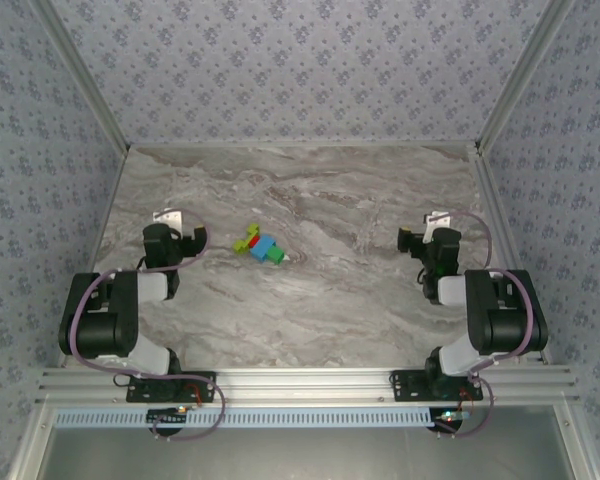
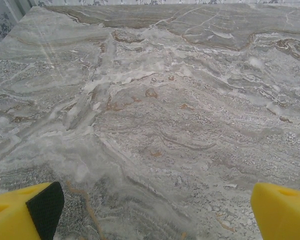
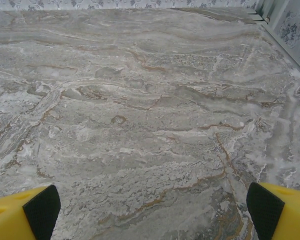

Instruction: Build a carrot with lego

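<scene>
Left gripper (image 1: 183,236) has its yellow fingers (image 2: 20,212) spread wide w/ nothing between them; right gripper (image 1: 423,240) is likewise apart and empty. Carrot (image 1: 262,247) lies mid-counter (image 1: 360,300) between the two arms, its bricks bunched into one short figure. Long axis runs diagonal, lime-green end far-left to dark green end near-right. It sits near the left gripper, off to that gripper's right; right gripper is well apart from it. Prob. the left arm's reach, closing across that diagonal.
</scene>
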Tool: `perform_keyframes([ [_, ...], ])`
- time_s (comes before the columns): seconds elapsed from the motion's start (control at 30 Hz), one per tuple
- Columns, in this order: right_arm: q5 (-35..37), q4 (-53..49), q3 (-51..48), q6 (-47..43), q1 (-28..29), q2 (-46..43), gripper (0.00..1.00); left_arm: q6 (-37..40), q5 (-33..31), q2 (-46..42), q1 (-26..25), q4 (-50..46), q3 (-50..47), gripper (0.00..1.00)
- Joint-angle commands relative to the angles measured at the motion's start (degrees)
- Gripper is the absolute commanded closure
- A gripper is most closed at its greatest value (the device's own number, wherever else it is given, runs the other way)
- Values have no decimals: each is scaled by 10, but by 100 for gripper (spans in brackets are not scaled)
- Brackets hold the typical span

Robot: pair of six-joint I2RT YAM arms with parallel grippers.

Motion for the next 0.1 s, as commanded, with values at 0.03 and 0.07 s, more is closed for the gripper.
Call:
perform_keyframes([
  [0.03, -7, -2, 9, -5, -4, -1, 0, -5, 0, 4, 3, 17, 5, 3],
  [0.07, -8, -2, 9, -5, -4, -1, 0, -6, 0, 5, 2, 17, 5, 3],
])
